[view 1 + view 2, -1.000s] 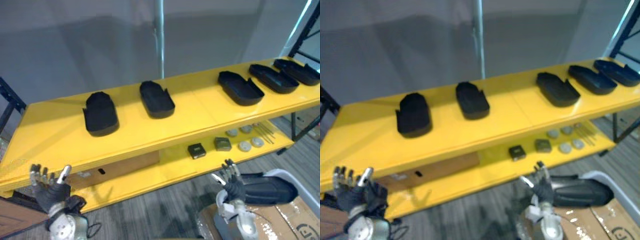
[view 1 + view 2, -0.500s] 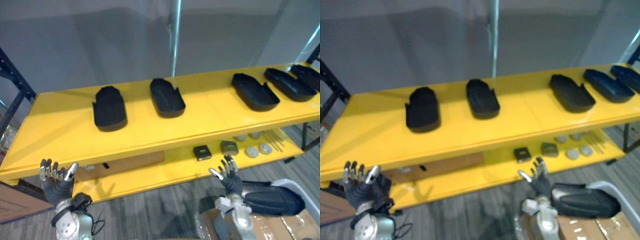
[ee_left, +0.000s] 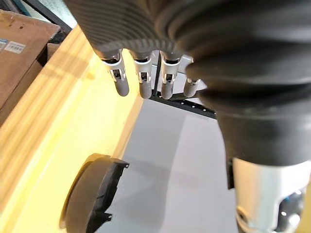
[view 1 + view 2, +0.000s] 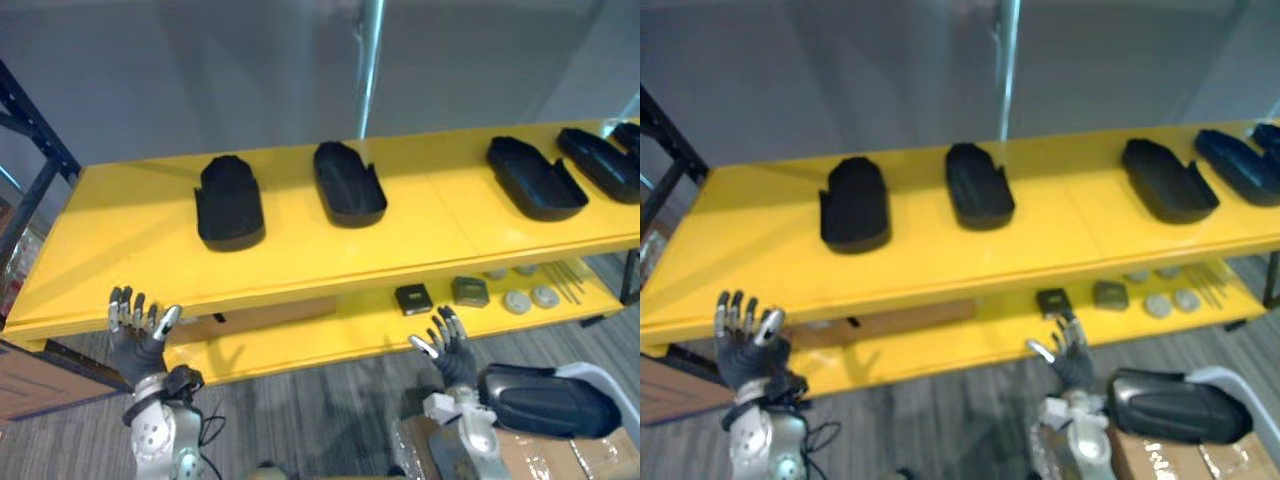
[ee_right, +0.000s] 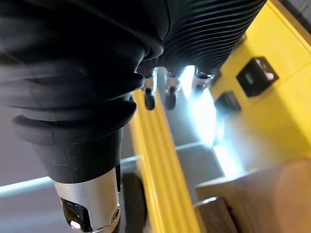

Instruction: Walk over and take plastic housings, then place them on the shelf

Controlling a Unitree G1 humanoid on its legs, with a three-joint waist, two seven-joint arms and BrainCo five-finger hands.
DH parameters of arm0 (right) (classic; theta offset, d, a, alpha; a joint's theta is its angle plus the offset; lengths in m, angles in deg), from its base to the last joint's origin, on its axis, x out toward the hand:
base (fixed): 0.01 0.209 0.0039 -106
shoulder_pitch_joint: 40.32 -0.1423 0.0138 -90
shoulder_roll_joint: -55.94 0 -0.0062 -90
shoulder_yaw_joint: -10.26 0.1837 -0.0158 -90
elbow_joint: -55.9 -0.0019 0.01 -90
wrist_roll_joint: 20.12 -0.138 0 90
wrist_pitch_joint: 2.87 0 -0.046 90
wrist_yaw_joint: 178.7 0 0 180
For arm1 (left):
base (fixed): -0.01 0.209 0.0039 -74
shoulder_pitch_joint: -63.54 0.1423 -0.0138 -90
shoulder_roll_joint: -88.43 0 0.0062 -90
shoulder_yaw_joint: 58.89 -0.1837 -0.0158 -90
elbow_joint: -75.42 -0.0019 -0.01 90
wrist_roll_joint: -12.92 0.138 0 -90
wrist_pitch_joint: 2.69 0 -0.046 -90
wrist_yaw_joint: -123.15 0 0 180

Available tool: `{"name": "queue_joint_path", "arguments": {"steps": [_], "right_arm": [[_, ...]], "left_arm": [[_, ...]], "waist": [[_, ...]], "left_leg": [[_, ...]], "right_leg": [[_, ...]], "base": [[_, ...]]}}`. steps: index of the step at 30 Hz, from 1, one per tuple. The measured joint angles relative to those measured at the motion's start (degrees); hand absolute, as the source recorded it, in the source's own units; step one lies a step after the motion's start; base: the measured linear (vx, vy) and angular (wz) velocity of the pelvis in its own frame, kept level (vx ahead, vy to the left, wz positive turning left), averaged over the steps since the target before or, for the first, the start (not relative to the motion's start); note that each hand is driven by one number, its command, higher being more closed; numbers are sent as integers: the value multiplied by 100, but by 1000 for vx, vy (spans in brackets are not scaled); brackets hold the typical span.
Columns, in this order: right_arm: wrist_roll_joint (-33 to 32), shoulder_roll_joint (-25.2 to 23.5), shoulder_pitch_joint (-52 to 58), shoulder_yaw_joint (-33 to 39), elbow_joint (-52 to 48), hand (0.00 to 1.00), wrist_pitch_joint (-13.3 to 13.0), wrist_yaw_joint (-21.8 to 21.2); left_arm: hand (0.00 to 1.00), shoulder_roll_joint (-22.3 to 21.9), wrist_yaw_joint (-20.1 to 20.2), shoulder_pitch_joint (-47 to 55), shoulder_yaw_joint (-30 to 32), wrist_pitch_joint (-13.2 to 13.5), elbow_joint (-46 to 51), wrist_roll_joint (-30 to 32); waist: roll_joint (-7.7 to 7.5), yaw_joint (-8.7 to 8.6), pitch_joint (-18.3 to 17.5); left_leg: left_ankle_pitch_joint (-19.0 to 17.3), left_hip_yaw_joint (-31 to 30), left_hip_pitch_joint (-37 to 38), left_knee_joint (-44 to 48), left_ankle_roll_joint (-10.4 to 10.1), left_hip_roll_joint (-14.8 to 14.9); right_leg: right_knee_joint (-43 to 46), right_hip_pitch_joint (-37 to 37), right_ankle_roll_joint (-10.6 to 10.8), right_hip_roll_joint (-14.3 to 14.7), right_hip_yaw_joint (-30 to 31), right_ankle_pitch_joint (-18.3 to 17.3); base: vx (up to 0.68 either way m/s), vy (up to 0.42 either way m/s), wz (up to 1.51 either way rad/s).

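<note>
Currently, both hands are empty and in front of the shelf (image 4: 440, 235). The left hand (image 4: 138, 340) is raised at the front edge of the top deck with its fingers straight and spread, and the right hand (image 4: 450, 352) is level with the lower deck (image 4: 330, 330), fingers likewise extended and holding nothing. The top deck carries the left housing (image 4: 230, 203), the centre housing (image 4: 349, 184) near it, and, well apart toward the right end, the right-end housings (image 4: 535, 178), the last of which is cut by the picture edge. The small parts (image 4: 470, 291) on the lower deck are not task items. One loose housing (image 4: 550, 400) lies off the shelf, just beside the right arm and over a cardboard box (image 4: 535, 462); whether it rests directly on the box cannot be told. Judged from this layout, most of the placing is complete. The remaining work is to grasp the loose housing and set it on a free stretch of the top deck.
</note>
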Motion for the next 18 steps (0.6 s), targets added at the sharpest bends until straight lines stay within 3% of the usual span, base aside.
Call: {"name": "queue_joint_path", "arguments": {"steps": [7, 13, 18], "right_arm": [[12, 10, -68, 164, -9, 0, -82, 480], [118, 29, 339, 1178, -513, 0, -87, 741], [163, 30, 702, 1772, -894, 0, -205, 844]], "left_arm": [[0, 8, 303, 14, -51, 7, 35, -6], [0, 219, 639, -28, -280, 8, 170, -4], [0, 267, 611, -547, -604, 45, -69, -9]], "waist": [[-32, -24, 29], [2, -357, 44], [66, -696, 149]], "left_leg": [[-178, 601, 194, 95, -23, 91], [-577, 1211, 340, 597, -123, 357], [-828, 1924, 611, 836, -148, 459]], "right_leg": [[62, -196, -2, 73, 574, 6], [63, -309, -39, 308, 1215, 55], [63, -482, -29, 455, 1946, 184]], "base": [[-8, 21, -42], [16, 12, -55], [-23, 21, -77]]}}
